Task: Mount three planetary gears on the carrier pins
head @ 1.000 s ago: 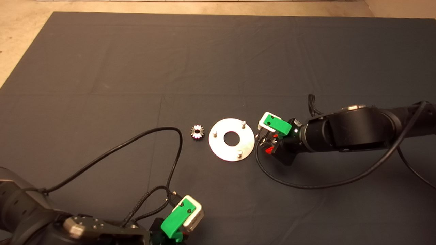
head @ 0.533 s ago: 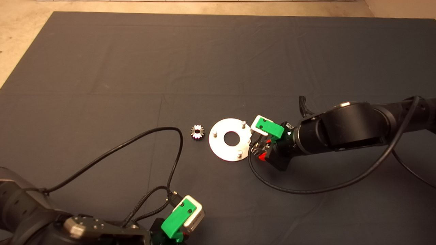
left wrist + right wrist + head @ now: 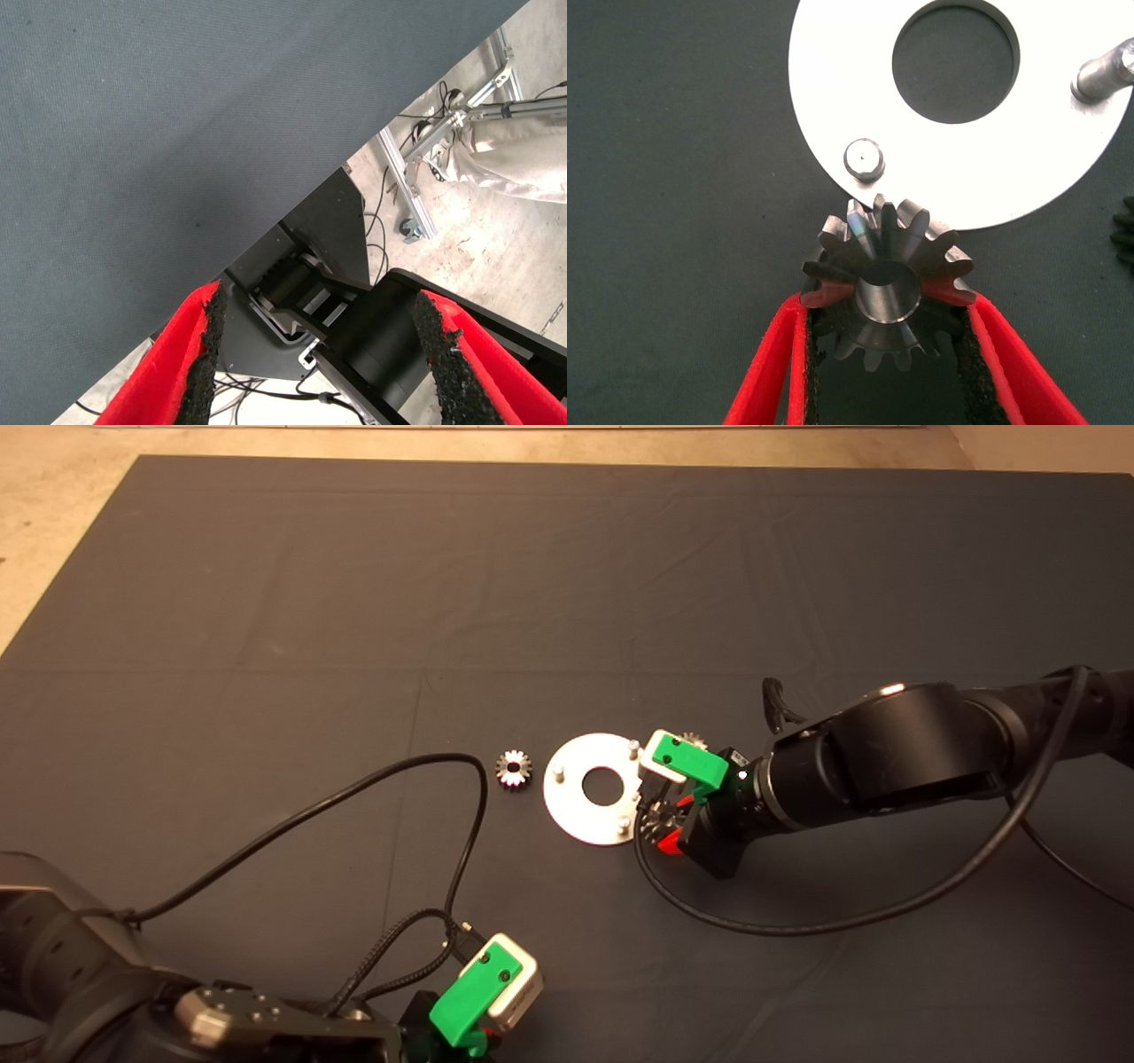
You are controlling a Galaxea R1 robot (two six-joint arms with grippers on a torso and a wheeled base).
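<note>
A flat silver disc (image 3: 580,815) with a central hole lies mid-mat, and three carrier pins stand on it, all bare: (image 3: 634,748), (image 3: 559,773), (image 3: 625,825). My right gripper (image 3: 660,828) is shut on a planetary gear (image 3: 886,297), held flat at the disc's near right edge, just beside the nearest pin (image 3: 865,159). A second gear (image 3: 513,768) lies on the mat left of the disc. A third gear (image 3: 692,740) shows just behind the right gripper's green body. My left gripper (image 3: 483,1001) is parked at the near edge, open.
Black cables (image 3: 753,926) loop over the mat near the left arm (image 3: 443,815) and under the right arm. The left wrist view shows the mat edge (image 3: 292,212), the robot's base and the floor beyond.
My right arm has moved left with the gear, from beside the disc to its near right edge, uncovering the gear behind it. The left gripper shifted slightly.
</note>
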